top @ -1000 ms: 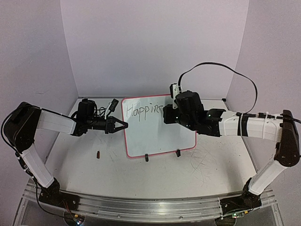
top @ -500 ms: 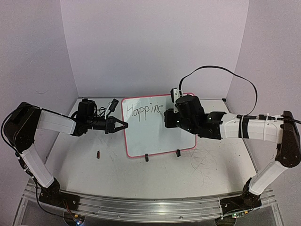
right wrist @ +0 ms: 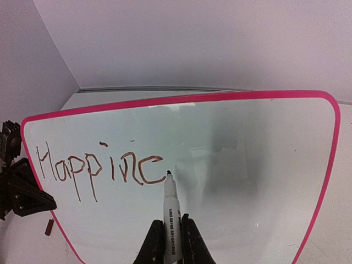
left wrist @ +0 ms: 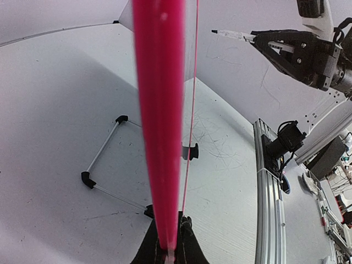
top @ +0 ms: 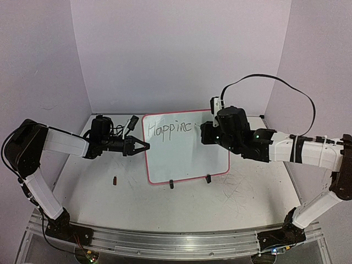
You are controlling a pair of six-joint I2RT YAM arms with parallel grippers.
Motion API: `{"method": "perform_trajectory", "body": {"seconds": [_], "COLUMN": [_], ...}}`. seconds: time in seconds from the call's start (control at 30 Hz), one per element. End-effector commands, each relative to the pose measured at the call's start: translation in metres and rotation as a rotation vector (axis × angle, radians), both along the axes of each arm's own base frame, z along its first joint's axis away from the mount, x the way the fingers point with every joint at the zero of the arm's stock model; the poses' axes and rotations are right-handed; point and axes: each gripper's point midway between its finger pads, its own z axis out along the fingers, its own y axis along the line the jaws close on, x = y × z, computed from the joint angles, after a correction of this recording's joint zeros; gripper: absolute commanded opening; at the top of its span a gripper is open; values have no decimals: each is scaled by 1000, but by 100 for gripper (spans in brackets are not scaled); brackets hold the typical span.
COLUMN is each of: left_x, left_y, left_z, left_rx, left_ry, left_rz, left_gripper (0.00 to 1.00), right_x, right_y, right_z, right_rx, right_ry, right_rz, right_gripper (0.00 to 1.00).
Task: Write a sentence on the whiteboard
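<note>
Pale lilac walls close in a scuffed white surface. From above, the whiteboard stands near the back of it, propped on two black clip feet, its pink frame leaning a little. The left tool reaches in from the side and is clamped onto the board's left edge. The right tool is at the board's upper right, closed round a marker that is hard to make out here. The sentence runs along the top of the board and reads only "Happinc". A small dark piece lies on the surface, left of the board.

Looking along the left wrist, the whiteboard's pink edge fills the middle of the view, pinched at the bottom between the left tool. Across the board, the right tool holds the marker level.

At the right wrist, the right tool grips the marker upright. Its tip sits just right of the last letter of the sentence; whether it touches the whiteboard, I cannot tell. The left tool shows at the board's left edge.
</note>
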Motion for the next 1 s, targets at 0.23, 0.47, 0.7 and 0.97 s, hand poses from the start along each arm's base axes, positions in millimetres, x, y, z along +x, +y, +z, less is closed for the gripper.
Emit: {"method": "perform_trajectory", "body": {"seconds": [0.23, 0.47, 0.7, 0.97], "left_x": [7, 7, 7, 6], "left_y": [-1, -1, -1, -1], "left_z": [6, 6, 6, 6], "left_rx": [20, 21, 19, 21], "left_ry": [-44, -45, -46, -47], "left_rz": [21, 22, 21, 22], "left_gripper": [0, 0, 0, 0], "right_x": [11, 14, 19, 23], "right_y": [9, 5, -4, -6], "right_z": [9, 9, 15, 13], "right_rx": [62, 58, 64, 54], "right_ry": [-11, -19, -46, -49], "right_rz": [49, 21, -38, -61], "right_gripper": [0, 0, 0, 0]}}
